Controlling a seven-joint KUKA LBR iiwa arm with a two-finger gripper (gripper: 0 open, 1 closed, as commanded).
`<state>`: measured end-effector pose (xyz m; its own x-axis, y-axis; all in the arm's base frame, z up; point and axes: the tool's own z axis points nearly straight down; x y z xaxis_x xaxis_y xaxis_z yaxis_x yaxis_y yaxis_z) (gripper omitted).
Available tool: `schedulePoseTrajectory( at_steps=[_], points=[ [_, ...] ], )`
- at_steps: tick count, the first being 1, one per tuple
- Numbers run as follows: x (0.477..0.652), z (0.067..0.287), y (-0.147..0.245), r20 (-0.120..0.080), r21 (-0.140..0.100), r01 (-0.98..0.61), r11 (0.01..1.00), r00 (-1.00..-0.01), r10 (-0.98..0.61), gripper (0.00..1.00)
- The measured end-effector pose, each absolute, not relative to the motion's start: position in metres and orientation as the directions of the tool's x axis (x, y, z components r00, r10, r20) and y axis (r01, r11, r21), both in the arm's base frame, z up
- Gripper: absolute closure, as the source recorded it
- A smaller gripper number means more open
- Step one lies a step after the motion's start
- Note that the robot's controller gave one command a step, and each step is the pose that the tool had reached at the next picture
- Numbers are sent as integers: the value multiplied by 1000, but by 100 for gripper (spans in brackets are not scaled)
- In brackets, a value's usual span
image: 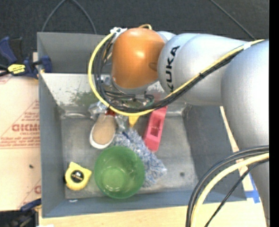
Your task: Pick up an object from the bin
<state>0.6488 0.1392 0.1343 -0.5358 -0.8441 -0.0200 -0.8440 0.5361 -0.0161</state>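
Camera view: arm (pixel 201 70) bent down from right, claw (pixel 114 115) low over beige shoe (pixel 103 132); cannot tell claw state.

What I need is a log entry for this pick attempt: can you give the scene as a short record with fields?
bin: grey metal
wrist cover: orange, over back middle
gripper: below the cover, beside shoe
nearest: shoe, white with tan insole; pink block; blue-white cloth
front: green cup, upright; yellow tape measure
held: cannot tell
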Motion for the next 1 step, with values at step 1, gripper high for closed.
schedulePoseTrajectory(
  at_steps=[1],
  points=[
    [649, 172, 138, -19, -15, -842, 540, -540, -842, 100]
  ],
)
